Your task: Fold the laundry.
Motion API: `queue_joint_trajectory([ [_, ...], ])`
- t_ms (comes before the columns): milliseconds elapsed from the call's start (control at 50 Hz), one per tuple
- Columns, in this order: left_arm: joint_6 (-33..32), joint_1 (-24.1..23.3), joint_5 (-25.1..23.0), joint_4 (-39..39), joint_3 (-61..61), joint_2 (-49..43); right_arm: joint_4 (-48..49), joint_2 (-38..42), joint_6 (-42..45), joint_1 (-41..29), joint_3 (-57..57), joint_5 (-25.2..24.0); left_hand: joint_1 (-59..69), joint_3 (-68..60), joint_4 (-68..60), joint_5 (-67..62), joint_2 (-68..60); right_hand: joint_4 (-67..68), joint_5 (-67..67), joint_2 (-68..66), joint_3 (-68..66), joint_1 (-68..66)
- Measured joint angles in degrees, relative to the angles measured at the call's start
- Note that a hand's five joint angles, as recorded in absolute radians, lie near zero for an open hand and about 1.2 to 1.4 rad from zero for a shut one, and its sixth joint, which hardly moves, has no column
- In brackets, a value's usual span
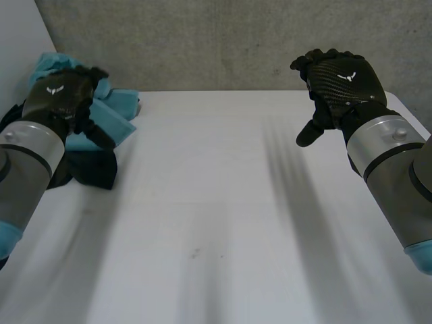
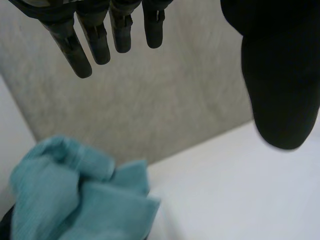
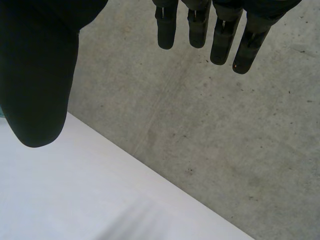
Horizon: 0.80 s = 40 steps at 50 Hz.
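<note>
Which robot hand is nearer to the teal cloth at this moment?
Left. The left robot hand is right by the teal cloth at the table's far left corner, open. The right robot hand is across the table near the far right corner, also open.

The white desk [image 1: 216, 229] carries a crumpled pile of light-blue cloth [image 1: 116, 111] at its far left corner, with a dark cloth [image 1: 91, 169] lying against its near side. The black left hand [image 1: 64, 94] is over this pile. The black right hand [image 1: 341, 81] is above the far right corner, thumb pointing down, holding nothing. A grey concrete floor lies behind.
</note>
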<state>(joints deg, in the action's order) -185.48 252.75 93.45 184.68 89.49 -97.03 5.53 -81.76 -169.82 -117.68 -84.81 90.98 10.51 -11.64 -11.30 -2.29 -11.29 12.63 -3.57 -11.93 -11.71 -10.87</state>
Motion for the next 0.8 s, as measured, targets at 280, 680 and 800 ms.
queue_joint_trajectory([
  [280, -19.5, 11.4, -0.1, 13.0, -2.6, -20.1, -0.1, 0.7, 0.0, 1.2, 0.0, -0.4, 0.2, 0.0, 0.0, 0.0, 0.0, 0.0, 0.0, 0.0, 0.0, 0.0],
  [680, -34.1, 12.7, -0.2, 19.5, -13.1, -37.4, -0.2, 1.0, 0.1, 1.2, -0.3, -0.4, 14.2, -12.6, -13.0, -12.0, -13.0, 0.0, 0.0, 0.0, 0.0, 0.0],
  [800, -34.5, 12.4, 0.0, 19.0, -16.8, -40.2, -0.2, 1.0, 0.1, 1.3, -0.4, -0.4, 51.2, -47.1, -47.9, -45.6, -47.8, 0.0, 0.0, 0.0, 0.0, 0.0],
])
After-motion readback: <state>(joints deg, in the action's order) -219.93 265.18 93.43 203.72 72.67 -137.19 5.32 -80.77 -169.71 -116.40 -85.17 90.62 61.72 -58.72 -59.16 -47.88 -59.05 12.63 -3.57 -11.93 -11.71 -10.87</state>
